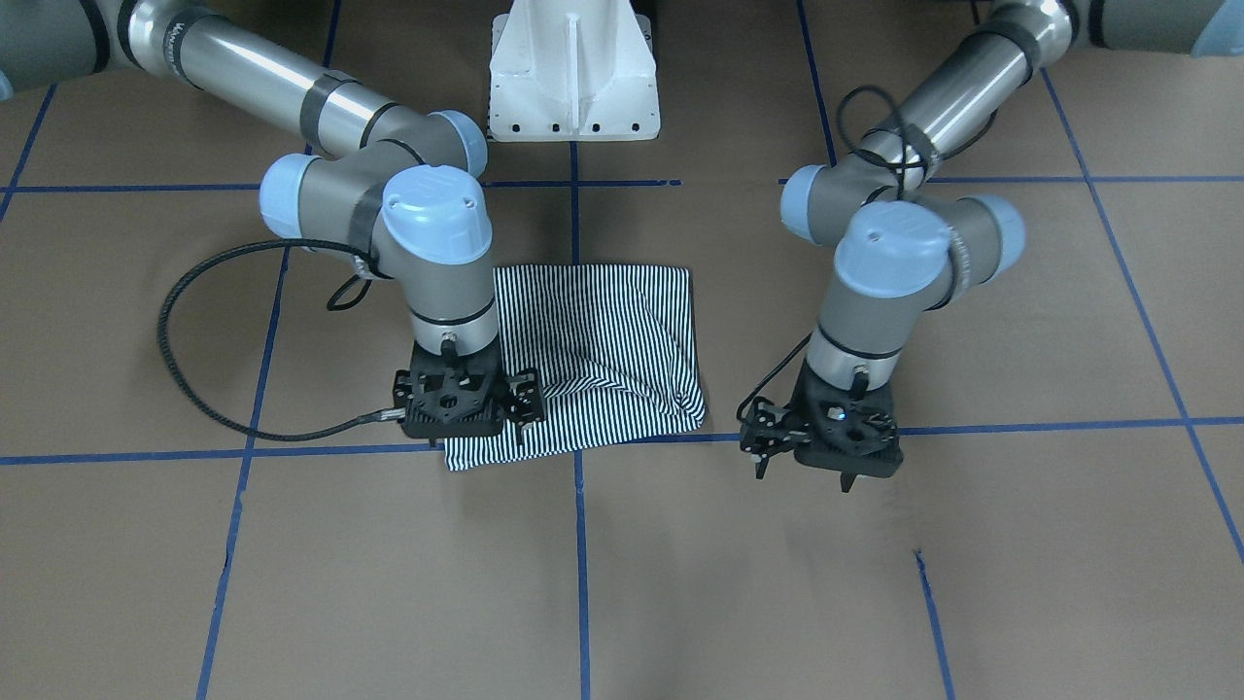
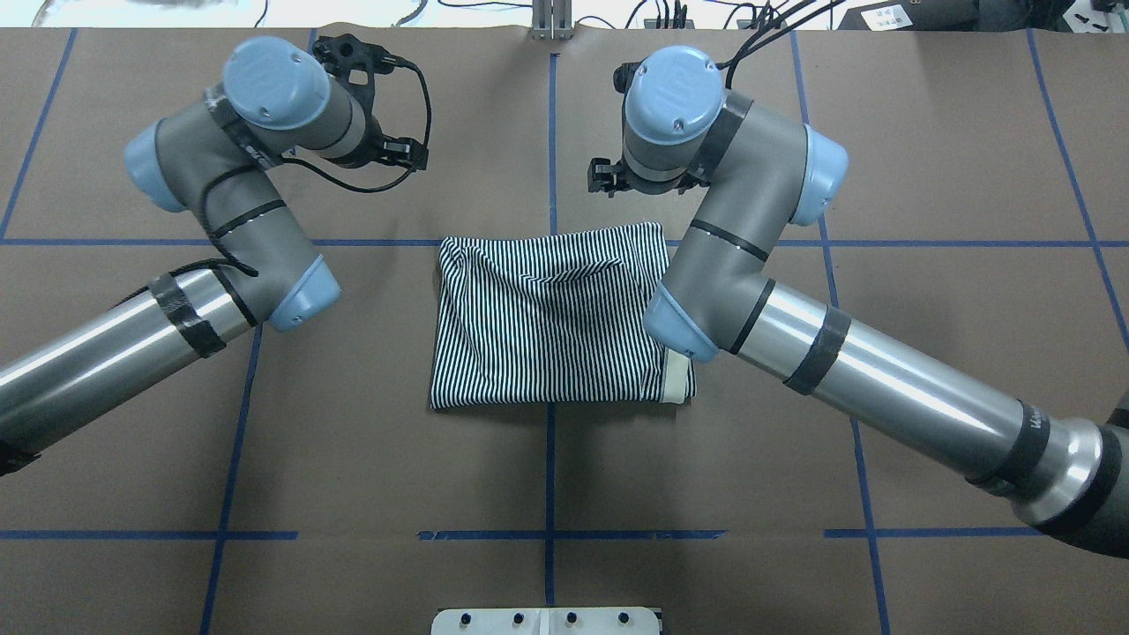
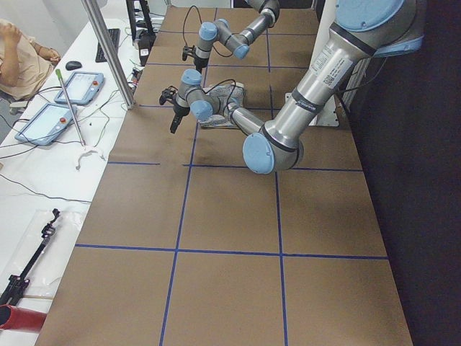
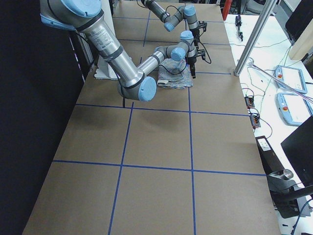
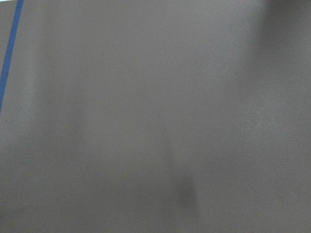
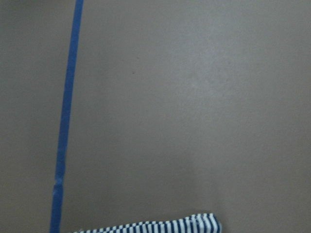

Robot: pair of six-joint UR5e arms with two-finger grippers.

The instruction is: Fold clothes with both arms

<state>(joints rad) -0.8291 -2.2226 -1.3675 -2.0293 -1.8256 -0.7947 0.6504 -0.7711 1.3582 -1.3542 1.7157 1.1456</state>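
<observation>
The striped polo shirt [image 1: 603, 331] lies folded into a rough square at the table's middle, its cream collar [image 2: 676, 379] peeking out at the near right corner. My right gripper [image 1: 474, 428] hovers low over the shirt's far right corner [image 6: 165, 226], pointing down. Its fingers are mostly hidden under its body and appear open, with no cloth lifted. My left gripper [image 1: 804, 474] hangs over bare table well left of the shirt, open and empty. From overhead, the left gripper [image 2: 379, 104] and right gripper [image 2: 609, 175] both sit beyond the shirt's far edge.
Blue tape lines [image 2: 551, 414] grid the brown table. The white pedestal base [image 1: 573, 68] stands at the robot's edge. Off the table's far side are a metal pole [image 3: 108, 50], tablets [image 3: 50, 119], cables and a seated person [image 3: 18, 58].
</observation>
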